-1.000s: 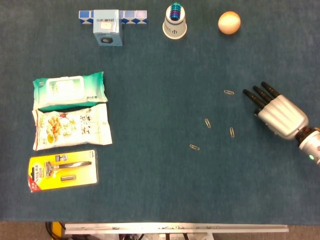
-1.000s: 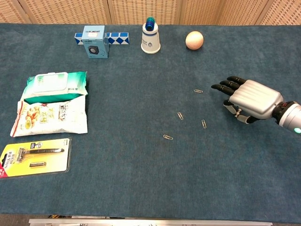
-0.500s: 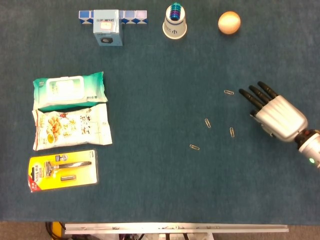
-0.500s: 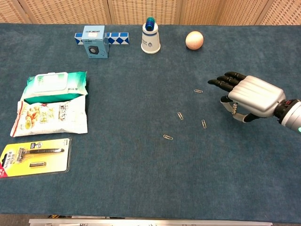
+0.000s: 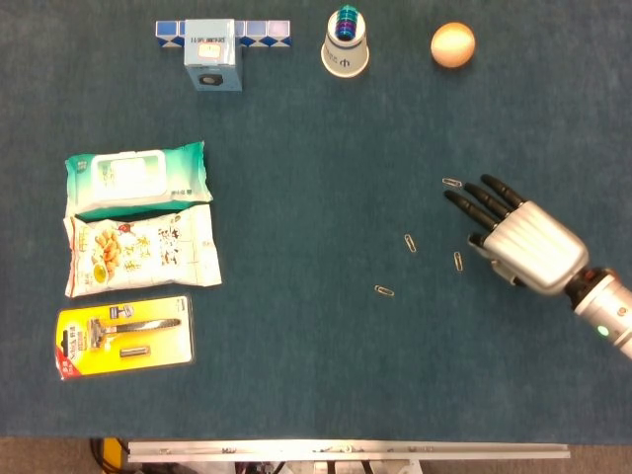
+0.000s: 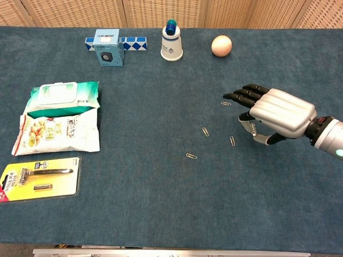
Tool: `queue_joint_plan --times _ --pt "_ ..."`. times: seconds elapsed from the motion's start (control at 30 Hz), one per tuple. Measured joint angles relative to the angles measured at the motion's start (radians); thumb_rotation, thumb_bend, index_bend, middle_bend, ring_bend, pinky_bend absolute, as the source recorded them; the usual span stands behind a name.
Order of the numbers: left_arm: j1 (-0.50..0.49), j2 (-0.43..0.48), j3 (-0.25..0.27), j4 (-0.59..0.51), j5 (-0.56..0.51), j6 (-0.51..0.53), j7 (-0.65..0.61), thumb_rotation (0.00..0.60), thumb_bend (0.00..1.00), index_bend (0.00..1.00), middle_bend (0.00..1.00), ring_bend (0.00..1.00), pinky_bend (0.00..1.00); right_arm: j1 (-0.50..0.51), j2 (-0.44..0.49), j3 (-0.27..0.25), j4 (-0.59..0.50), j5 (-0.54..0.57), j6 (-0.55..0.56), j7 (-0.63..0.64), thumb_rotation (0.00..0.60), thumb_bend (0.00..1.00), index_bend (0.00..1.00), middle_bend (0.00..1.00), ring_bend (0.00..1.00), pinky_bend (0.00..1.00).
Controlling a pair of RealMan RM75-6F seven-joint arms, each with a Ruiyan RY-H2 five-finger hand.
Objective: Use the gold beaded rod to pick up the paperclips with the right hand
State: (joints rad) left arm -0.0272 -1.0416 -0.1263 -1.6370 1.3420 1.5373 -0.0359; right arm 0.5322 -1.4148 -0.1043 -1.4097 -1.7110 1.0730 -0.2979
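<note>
Several small paperclips lie scattered on the blue cloth right of centre, among them one (image 5: 452,183) by my fingertips, one (image 5: 458,261) beside the palm, and two further left (image 5: 410,243) (image 5: 384,290). My right hand (image 5: 518,237) hovers palm down at the right, its dark fingers spread and pointing up-left, holding the gold beaded rod. The chest view shows the same hand (image 6: 273,112) above the cloth, its fingertips over one paperclip (image 6: 226,103) and another paperclip (image 6: 232,141) just left of its thumb. The gold beaded rod shows by the thumb in the chest view. My left hand is out of sight.
At the far edge stand a blue box (image 5: 212,56) on a blue-white cube strip, a paper cup (image 5: 345,46) with a blue stack in it, and an orange ball (image 5: 452,44). A wipes pack (image 5: 136,178), a snack bag (image 5: 140,249) and a razor card (image 5: 124,337) lie at the left.
My right hand has slid left and slightly toward the near edge, closer to the paperclips, still with spread fingers. The paperclips have not moved.
</note>
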Motion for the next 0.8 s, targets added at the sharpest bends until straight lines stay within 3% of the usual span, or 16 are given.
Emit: queue_joint_plan --times 0.8 --pt "0.021 0.016 -0.021 -0.004 -0.035 0.021 -0.012 0.600 0.36 0.47 0.42 0.31 0.50 0.016 -0.033 -0.014 -0.028 -0.051 0.013 0.084 0.600 0.29 0.69 0.04 0.00 0.07"
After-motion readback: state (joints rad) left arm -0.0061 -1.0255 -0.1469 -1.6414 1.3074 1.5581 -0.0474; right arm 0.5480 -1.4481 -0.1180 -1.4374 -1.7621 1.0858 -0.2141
